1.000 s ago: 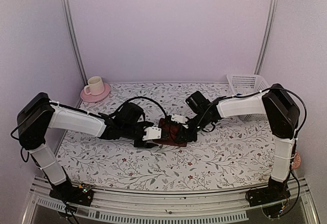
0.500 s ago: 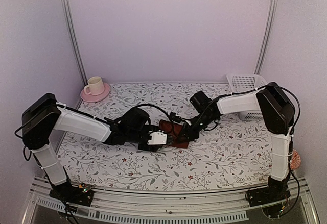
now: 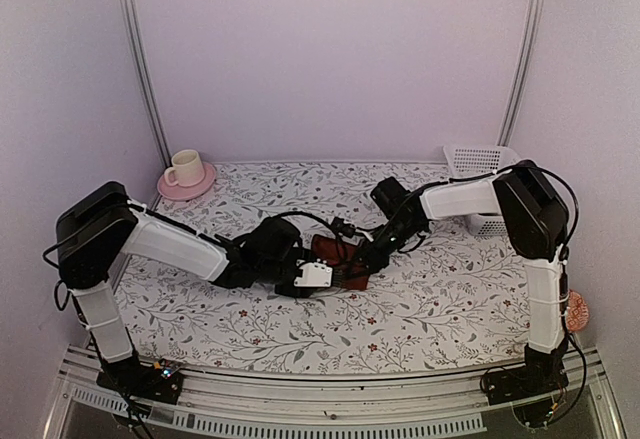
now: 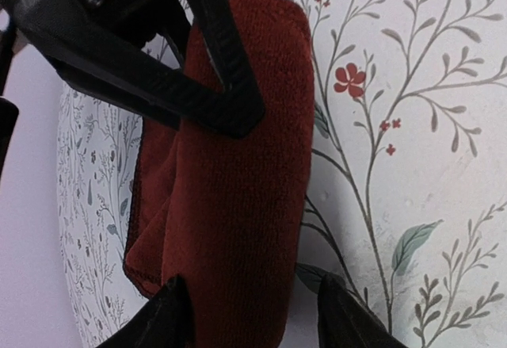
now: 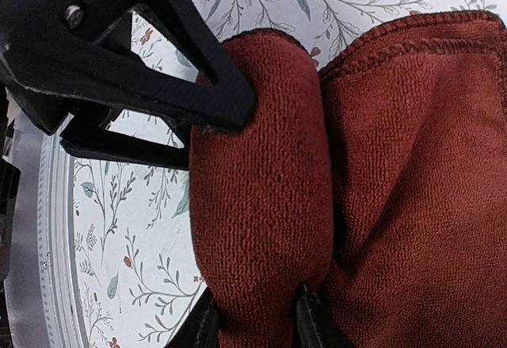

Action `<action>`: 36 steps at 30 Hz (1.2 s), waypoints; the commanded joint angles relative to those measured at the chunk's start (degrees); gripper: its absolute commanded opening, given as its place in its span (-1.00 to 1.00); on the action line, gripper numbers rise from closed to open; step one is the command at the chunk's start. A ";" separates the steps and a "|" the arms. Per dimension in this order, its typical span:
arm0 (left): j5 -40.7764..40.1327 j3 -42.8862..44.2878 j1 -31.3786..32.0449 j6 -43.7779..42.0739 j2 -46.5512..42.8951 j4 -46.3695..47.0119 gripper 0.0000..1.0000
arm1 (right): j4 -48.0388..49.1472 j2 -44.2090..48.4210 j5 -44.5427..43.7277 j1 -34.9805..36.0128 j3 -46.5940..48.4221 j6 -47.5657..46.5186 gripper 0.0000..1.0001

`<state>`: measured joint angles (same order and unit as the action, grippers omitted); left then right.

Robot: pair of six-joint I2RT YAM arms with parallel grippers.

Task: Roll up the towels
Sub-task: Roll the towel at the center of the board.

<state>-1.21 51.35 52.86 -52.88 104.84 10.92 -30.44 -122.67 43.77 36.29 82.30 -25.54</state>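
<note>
Left fingers (image 4: 170, 323) and right fingers (image 5: 314, 323) both straddle the rolled-up maroon towel (image 3: 330, 251) on the floral tabletop (image 3: 430, 304), lilac walls (image 3: 330, 59) around, cup (image 3: 183, 169) back-left, basket (image 3: 480, 162) back-right.

In the top view, the left gripper (image 4: 252, 318) and right gripper (image 5: 255, 320) crowd the maroon towel (image 3: 328, 250) at centre, barring each other. A cup (image 3: 184, 169) stands upper left, a basket (image 3: 482, 162) upper right; the lower strip of the floral covering (image 3: 400, 331) lies open.

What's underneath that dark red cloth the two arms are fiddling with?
The white floral-print table covering shows all around the partly rolled dark maroon cloth towel, so the towel lies on that. Nothing else pokes out at its edges. The spot directly beneath is hidden by the cloth itself.
</note>
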 commanded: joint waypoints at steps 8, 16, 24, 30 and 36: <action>-3.31 2.44 0.75 -2.09 4.58 0.25 -0.22 | -2.65 -3.35 -3.27 -0.92 1.17 -0.72 -0.34; -2.57 7.16 0.67 -0.54 6.17 -10.84 -0.81 | -2.79 1.53 -7.40 -0.96 0.50 -1.61 -0.06; 2.42 12.89 0.60 4.46 5.41 -27.86 -0.80 | 2.64 14.10 -14.44 -0.96 -7.83 -0.68 0.18; 8.32 19.12 -0.39 9.53 7.26 -39.39 -0.77 | 16.53 26.58 -19.66 -0.69 -22.56 -0.11 0.33; 15.24 28.22 -2.57 13.30 13.58 -49.90 -0.68 | 27.47 35.07 -25.65 5.80 -35.01 -8.00 0.40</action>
<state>6.46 75.20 51.75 -43.64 113.54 -26.57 -13.30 -91.57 23.64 37.56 53.06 -27.94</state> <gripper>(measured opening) 0.150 0.692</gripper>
